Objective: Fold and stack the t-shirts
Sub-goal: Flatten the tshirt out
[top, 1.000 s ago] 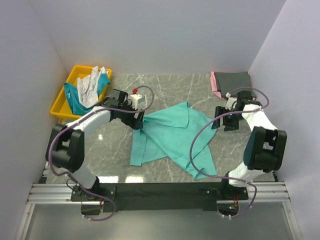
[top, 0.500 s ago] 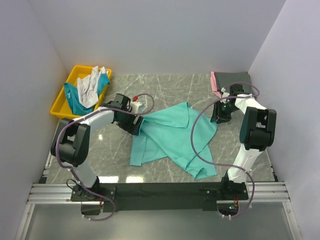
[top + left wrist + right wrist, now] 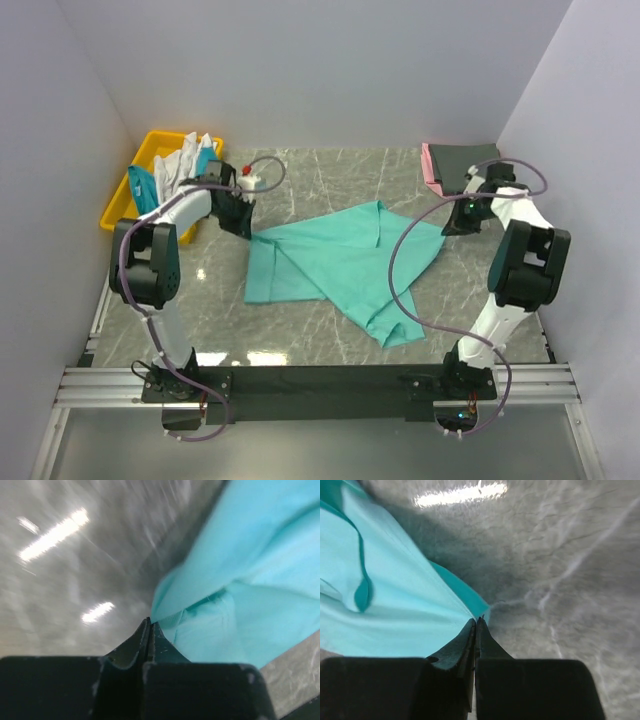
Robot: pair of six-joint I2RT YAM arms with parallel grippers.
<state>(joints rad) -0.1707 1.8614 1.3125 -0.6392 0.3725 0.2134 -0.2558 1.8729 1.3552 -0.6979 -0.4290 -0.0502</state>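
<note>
My left arm (image 3: 180,205) and right arm (image 3: 522,212) combine black joints with white links; mauve-grey cables (image 3: 392,262) loop externally; fingers (image 3: 127,651) are matte black.

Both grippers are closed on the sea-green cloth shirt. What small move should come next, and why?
Probably raise both corners a little and draw them apart. The left gripper and the right gripper each pinch an edge of the sea-green cloth shirt, which lies creased and partly folded over itself on the grey marble-patterned table. Tension would likely smooth it for folding.
</note>
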